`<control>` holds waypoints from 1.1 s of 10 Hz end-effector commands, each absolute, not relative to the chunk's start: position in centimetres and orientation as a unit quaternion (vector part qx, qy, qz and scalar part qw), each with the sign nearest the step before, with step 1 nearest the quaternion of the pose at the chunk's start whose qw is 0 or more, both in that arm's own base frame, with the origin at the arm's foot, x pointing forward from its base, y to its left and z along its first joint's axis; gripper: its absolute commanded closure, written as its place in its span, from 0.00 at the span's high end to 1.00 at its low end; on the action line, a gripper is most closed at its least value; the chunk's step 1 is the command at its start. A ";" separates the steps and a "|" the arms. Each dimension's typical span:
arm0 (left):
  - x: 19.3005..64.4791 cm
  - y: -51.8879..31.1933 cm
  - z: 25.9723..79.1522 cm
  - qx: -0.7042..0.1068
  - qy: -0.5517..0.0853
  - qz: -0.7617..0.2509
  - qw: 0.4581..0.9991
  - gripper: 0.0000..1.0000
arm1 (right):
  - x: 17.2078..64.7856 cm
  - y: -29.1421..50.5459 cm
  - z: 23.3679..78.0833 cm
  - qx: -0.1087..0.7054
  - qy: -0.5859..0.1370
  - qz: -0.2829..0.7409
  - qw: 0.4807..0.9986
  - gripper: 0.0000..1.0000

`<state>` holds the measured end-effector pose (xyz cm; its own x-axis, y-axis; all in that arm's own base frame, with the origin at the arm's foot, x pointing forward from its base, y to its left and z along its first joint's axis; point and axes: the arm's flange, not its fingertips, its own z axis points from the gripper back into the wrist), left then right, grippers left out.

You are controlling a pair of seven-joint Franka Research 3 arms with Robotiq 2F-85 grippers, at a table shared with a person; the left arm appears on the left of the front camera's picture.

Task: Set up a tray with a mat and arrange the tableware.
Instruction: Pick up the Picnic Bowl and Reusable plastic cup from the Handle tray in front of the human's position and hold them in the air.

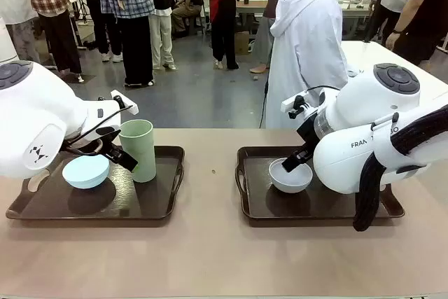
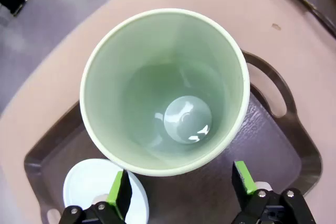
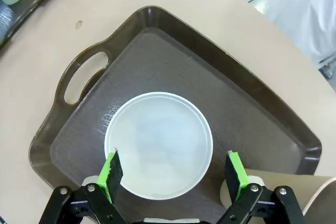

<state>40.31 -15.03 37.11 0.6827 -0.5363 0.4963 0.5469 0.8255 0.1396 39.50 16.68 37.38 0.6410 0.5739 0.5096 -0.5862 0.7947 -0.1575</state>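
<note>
Two dark brown trays, each lined with a dark textured mat, lie side by side. The left tray (image 1: 175, 173) holds a pale blue bowl (image 1: 86, 171) and an upright light green cup (image 1: 138, 150). My left gripper (image 2: 181, 190) is open just left of the green cup (image 2: 163, 90), its pads either side of the near rim without touching; the blue bowl (image 2: 97, 187) sits beside it. The right tray (image 3: 86, 74) holds a greyish-white bowl (image 3: 157, 145). My right gripper (image 3: 172, 174) hangs open over that bowl's near half. A brown cup (image 3: 294, 195) lies at the lower right.
A small dark speck (image 1: 215, 171) lies on the beige table (image 1: 210, 257) between the trays. My right arm (image 1: 378, 138) covers the right tray's (image 1: 245, 194) right half. A figure in white (image 1: 304, 47) is at the far edge, with several people beyond.
</note>
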 end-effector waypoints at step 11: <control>40.3 -15.0 37.1 -0.010 -0.267 -0.295 0.917 1.00 | 39.5 16.7 37.4 0.011 -0.277 0.320 0.906 1.00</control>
